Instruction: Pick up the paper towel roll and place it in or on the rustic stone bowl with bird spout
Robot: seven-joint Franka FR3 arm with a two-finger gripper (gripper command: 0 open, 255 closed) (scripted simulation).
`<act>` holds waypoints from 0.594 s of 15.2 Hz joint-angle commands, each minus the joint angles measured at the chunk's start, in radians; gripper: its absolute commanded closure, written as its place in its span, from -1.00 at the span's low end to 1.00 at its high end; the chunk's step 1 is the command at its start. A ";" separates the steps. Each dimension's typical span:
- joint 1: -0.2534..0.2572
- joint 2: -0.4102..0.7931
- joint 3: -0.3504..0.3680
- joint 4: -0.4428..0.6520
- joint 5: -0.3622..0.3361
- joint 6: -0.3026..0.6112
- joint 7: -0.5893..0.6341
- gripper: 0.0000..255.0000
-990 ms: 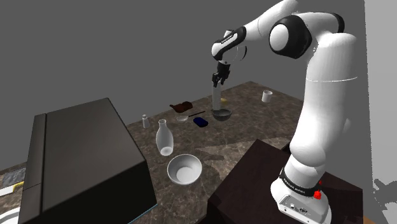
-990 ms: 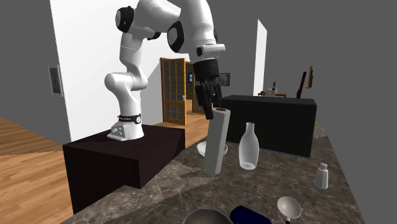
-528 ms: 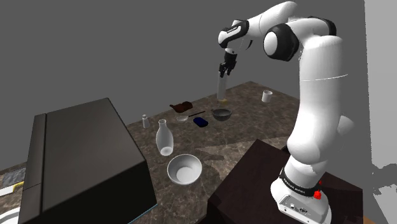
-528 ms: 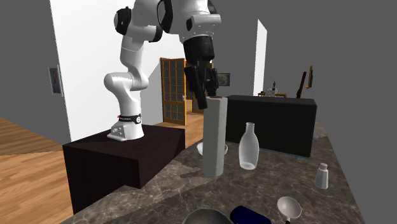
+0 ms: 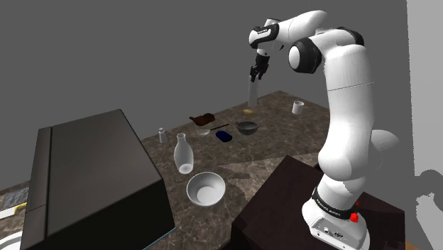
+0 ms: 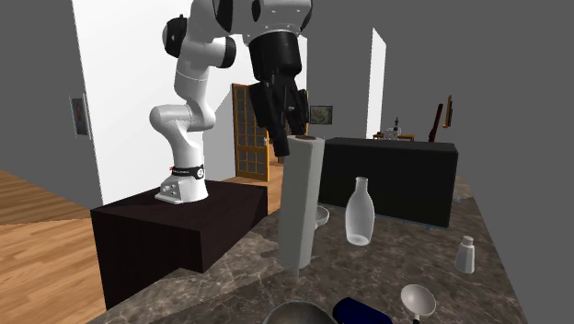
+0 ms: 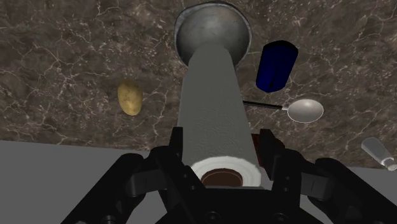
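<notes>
The dark marbled countertop (image 5: pixel 280 145) carries everything, and I place each thing by the grey bowl (image 5: pixel 247 128) on it. The black cabinet (image 5: pixel 92 177) stands well apart from that bowl, toward the shoulder view's left. My white arm (image 5: pixel 344 106) rises from its dark box stand (image 5: pixel 280 202), also well apart from the bowl, and reaches over it.

My gripper (image 7: pixel 221 149) is clamped on the paper towel roll (image 7: pixel 213 108), one black finger pressed to each side of its top end around the brown core. The roll hangs upright, clear of the countertop and above the bowl. Along the gripper, its lower end covers part of the bowl's rim (image 7: pixel 191 28). In the second exterior view the roll (image 6: pixel 302 202) hangs from my gripper (image 6: pixel 281 129), with the bowl (image 6: pixel 299 315) low at the frame's edge.

A clear glass bottle (image 5: pixel 184 154) and a white bowl (image 5: pixel 206 188) stand well apart from the grey bowl, on the cabinet's side. A blue cup (image 7: pixel 276 65) lies just beside the bowl. A spoon (image 7: pixel 304 109) lies just past the cup. A potato (image 7: pixel 130 97) lies near the bowl, on the side away from the cup. A small shaker (image 7: pixel 380 153) stands farther off, beyond the spoon.
</notes>
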 commanded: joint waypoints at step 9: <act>0.004 0.025 0.009 -0.092 0.016 0.115 -0.022 1.00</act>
